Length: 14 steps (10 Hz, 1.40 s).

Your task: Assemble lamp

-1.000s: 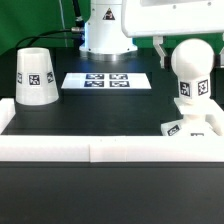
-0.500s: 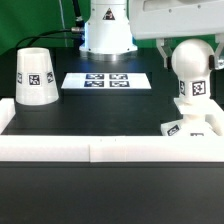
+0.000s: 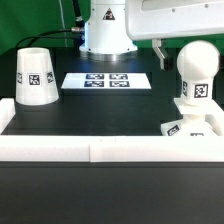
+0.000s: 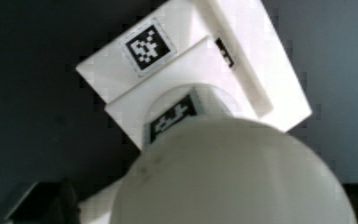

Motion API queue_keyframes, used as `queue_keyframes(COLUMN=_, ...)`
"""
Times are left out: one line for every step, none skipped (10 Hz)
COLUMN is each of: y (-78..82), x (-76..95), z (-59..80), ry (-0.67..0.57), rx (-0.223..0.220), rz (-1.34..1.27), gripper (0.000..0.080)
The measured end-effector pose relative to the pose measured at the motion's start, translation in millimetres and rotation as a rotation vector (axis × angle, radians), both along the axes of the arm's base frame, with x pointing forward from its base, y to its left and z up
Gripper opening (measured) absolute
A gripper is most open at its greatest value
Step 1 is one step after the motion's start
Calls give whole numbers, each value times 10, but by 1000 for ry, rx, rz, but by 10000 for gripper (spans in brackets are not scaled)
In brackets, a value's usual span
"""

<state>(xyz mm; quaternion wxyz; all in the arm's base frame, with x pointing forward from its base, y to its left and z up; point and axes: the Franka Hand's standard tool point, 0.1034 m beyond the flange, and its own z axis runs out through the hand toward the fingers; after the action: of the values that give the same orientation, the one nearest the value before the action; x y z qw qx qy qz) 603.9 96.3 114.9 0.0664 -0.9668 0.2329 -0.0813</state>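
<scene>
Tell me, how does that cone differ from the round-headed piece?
The shade is a wide cone, standing on the table at the exterior view's left; the bulb is a slim ball-headed post, upright on the base at its right. Both are white with square markers.

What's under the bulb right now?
The bulb stands upright on the flat square base. Where they meet is covered by the bulb's own foot, so its seating cannot be judged.
</scene>
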Motion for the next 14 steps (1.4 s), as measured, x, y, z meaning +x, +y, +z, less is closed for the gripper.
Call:
queue_keyframes(y=10, x=0, z=0, ry=-9, rx=-16, rz=87, gripper=699)
queue_keyframes(y=12, x=-2, z=-4, ry=-19, rx=-38, rz=199, gripper=699)
queue_keyframes(y=19, x=-4, z=-6, ry=-27, rx=-56, rz=297, gripper=699)
queue_keyframes(y=28, x=-2, z=-4, ry=-35, rx=-73, rz=389, gripper=699)
queue_keyframes(y=31, x=8, z=1, ry=-45, rx=-93, rz=498, gripper=699)
queue_keyframes(y=38, x=25, z=7, ry=-48, rx=-109, rz=594, gripper=699)
queue_keyframes(y=46, x=50, z=14, ry=-52, rx=-126, rz=674, gripper=699)
queue_keyframes(y=51, x=86, z=15, ry=-61, rx=-156, rz=789, gripper=699)
queue_keyframes(y=49, x=119, z=16, ry=-70, rx=-173, rz=866, gripper=699)
queue_keyframes(y=50, x=127, z=18, ry=-71, rx=-192, rz=949, gripper=699)
queue_keyframes(y=49, x=133, z=22, ry=-74, rx=-217, rz=1027, gripper=699)
queue_keyframes(y=49, x=133, z=23, ry=-73, rx=-234, rz=1075, gripper=699)
queue_keyframes(y=49, x=133, z=23, ry=-73, rx=-248, rz=1112, gripper=699)
queue_keyframes(y=43, x=135, z=24, ry=-76, rx=-271, rz=1189, gripper=699)
